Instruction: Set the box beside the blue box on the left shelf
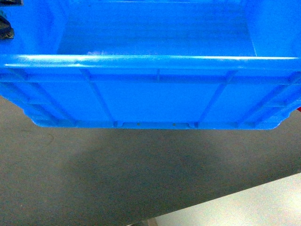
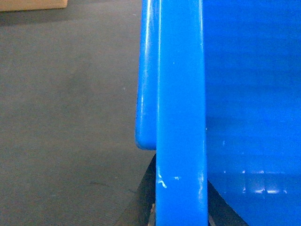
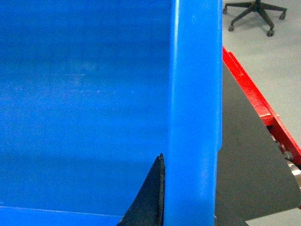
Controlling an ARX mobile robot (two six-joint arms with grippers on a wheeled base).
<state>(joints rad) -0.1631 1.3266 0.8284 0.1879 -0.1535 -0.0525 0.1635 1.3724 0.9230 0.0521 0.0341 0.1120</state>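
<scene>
The box [image 1: 155, 99], a large bright-blue crate with a thick rim and ribbed outer walls, fills the top of the head view and hangs above the floor. My left gripper [image 2: 181, 207] is shut on the box's left rim [image 2: 181, 117], a black finger [image 2: 141, 202] showing on the outer side and another on the inner side. My right gripper [image 3: 190, 202] is shut on the right rim [image 3: 195, 94]; its inner black finger [image 3: 150, 202] presses against the wall. The left shelf and the other blue box are out of view.
A dark grey mat [image 1: 117, 174] lies under the box, with lighter floor [image 1: 244, 202] at the front right. A red steel frame [image 3: 263, 103] runs along the right side, an office chair [image 3: 256, 12] stands beyond it, and a cardboard box [image 2: 33, 4] sits far left.
</scene>
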